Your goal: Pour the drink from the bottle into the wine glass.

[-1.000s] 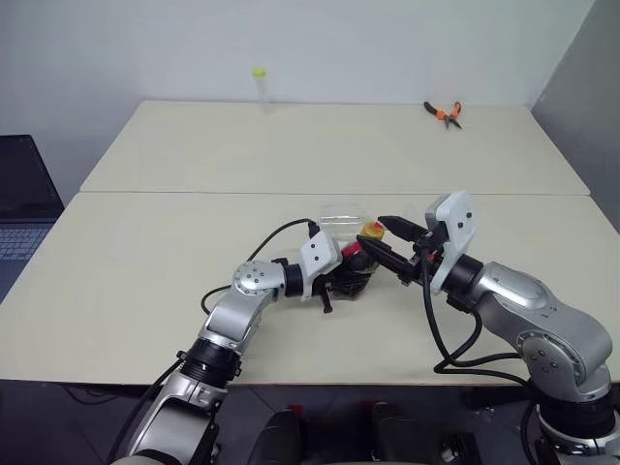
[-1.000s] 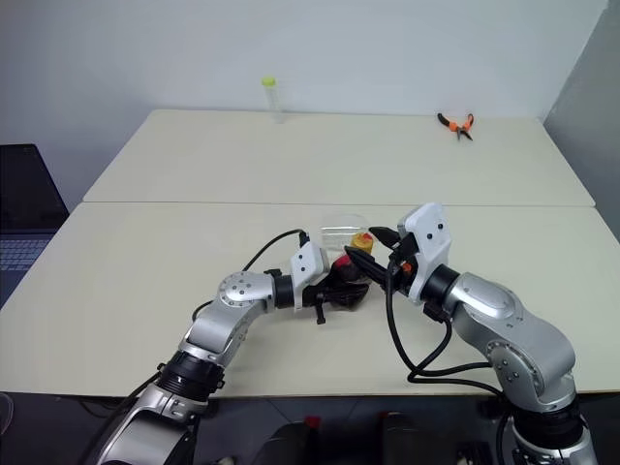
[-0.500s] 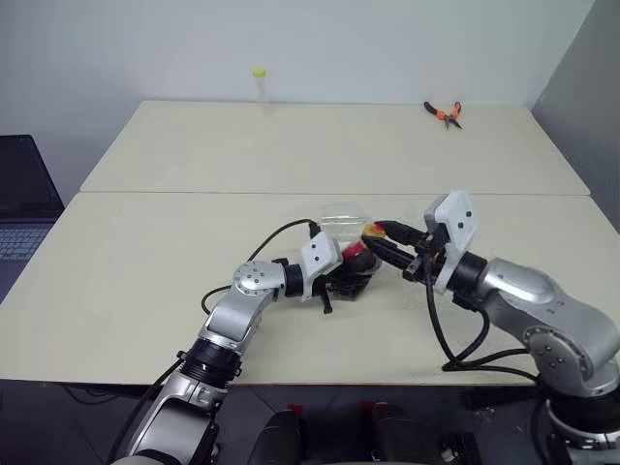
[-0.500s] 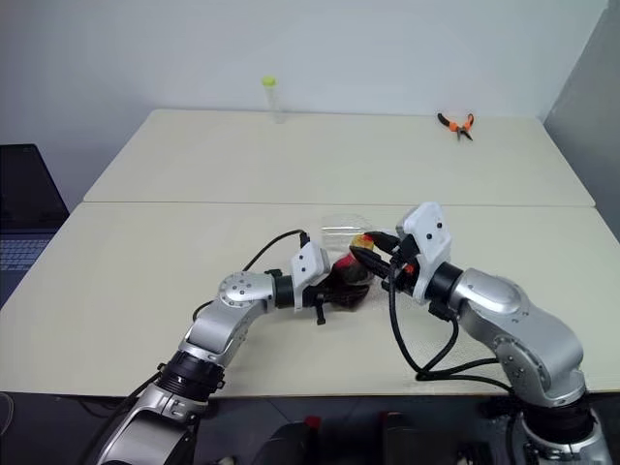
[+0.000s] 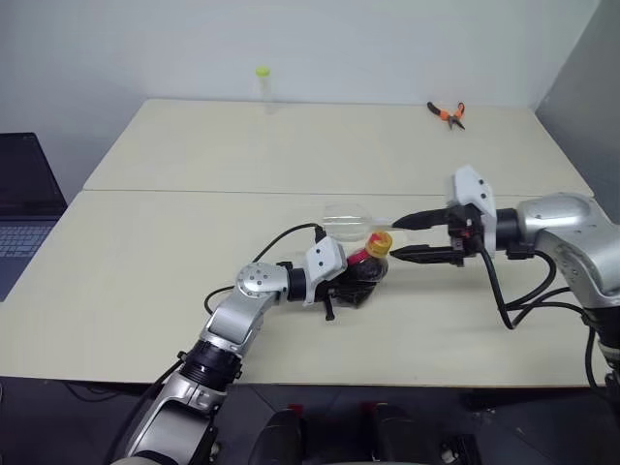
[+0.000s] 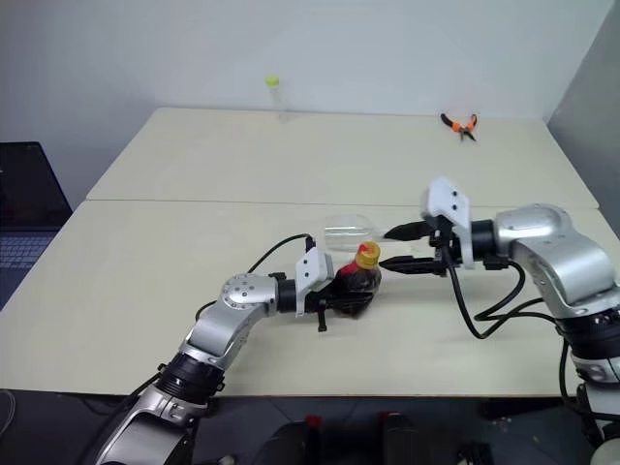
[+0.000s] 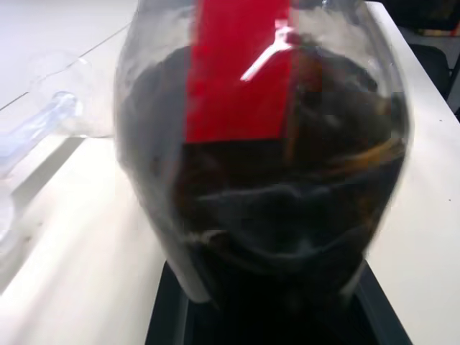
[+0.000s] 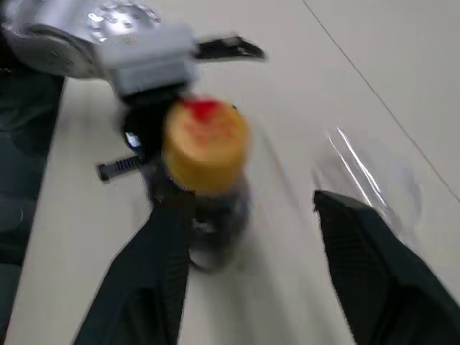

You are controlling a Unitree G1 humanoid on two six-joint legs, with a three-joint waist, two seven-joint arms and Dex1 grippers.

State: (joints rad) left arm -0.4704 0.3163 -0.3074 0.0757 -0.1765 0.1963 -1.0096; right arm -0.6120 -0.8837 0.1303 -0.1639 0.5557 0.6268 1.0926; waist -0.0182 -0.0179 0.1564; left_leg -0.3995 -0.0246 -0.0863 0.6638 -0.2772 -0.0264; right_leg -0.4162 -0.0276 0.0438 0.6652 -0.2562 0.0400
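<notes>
Right gripper (image 5: pixel 395 240) has pulled back off the yellow cap (image 5: pixel 378 242), fingers spread, empty. Left gripper (image 6: pixel 334 295) stays clamped on the bottle (image 5: pixel 367 271): squat, clear, red label, dark drink (image 7: pixel 287 208), mid-table beside the wine glass (image 5: pixel 345 220).

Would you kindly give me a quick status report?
Left gripper shut on bottle, cap on. Right gripper open beside cap. Wine glass behind bottle.
</notes>
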